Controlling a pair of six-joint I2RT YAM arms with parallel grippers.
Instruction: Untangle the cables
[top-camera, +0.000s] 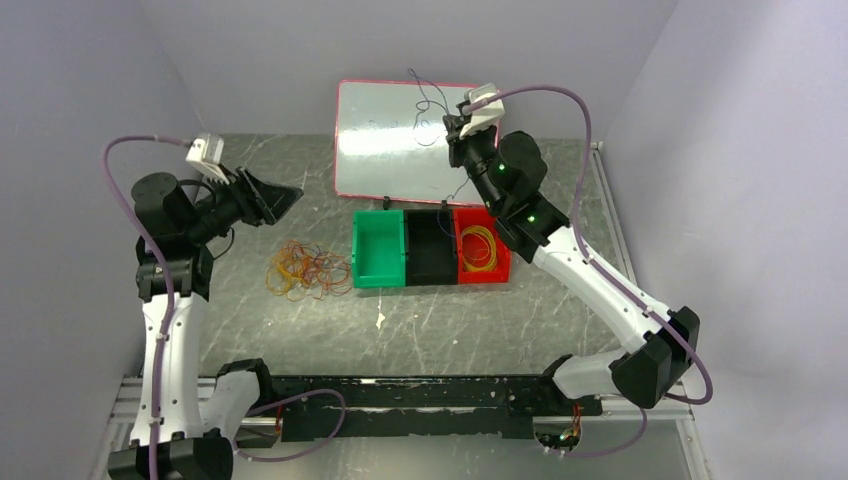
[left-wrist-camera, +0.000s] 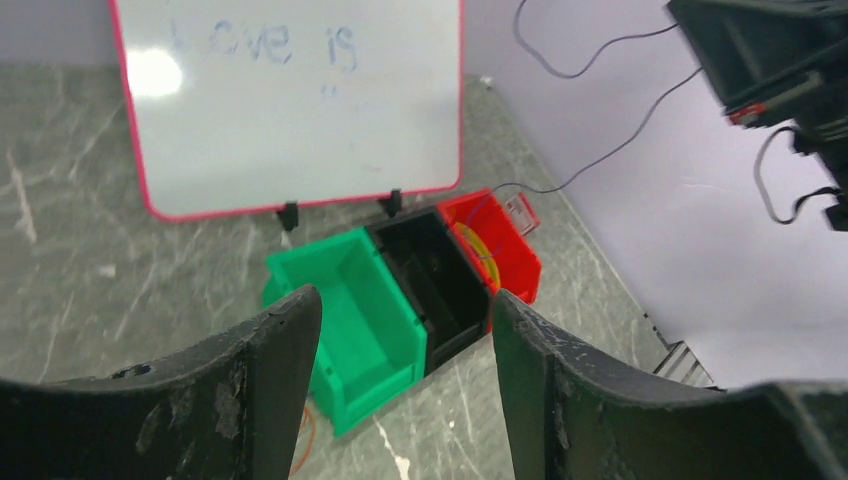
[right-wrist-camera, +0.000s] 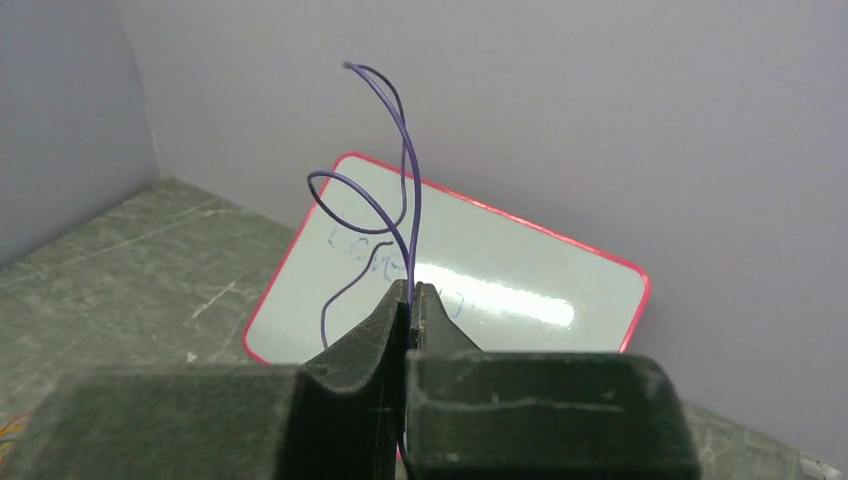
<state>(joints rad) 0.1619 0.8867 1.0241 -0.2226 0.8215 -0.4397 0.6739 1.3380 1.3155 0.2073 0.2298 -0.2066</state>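
Note:
A tangled pile of orange-red and yellow cables (top-camera: 305, 270) lies on the table, left of the green bin (top-camera: 378, 250). More yellow loops (top-camera: 480, 248) lie in the red bin (top-camera: 497, 272). My right gripper (top-camera: 453, 126) is raised in front of the whiteboard (top-camera: 385, 150) and is shut on a thin dark purple cord (right-wrist-camera: 408, 190). The cord curls above the fingertips (right-wrist-camera: 395, 305) and also trails down toward the bins (left-wrist-camera: 610, 150). My left gripper (top-camera: 285, 205) is open and empty, held above the table up and left of the pile. Its jaws frame the bins (left-wrist-camera: 405, 298).
The green bin (left-wrist-camera: 350, 270), black bin (left-wrist-camera: 440, 285) and red bin (left-wrist-camera: 510, 250) stand side by side mid-table. The whiteboard (right-wrist-camera: 520, 270) leans at the back. Grey walls close in on the left, the back and the right.

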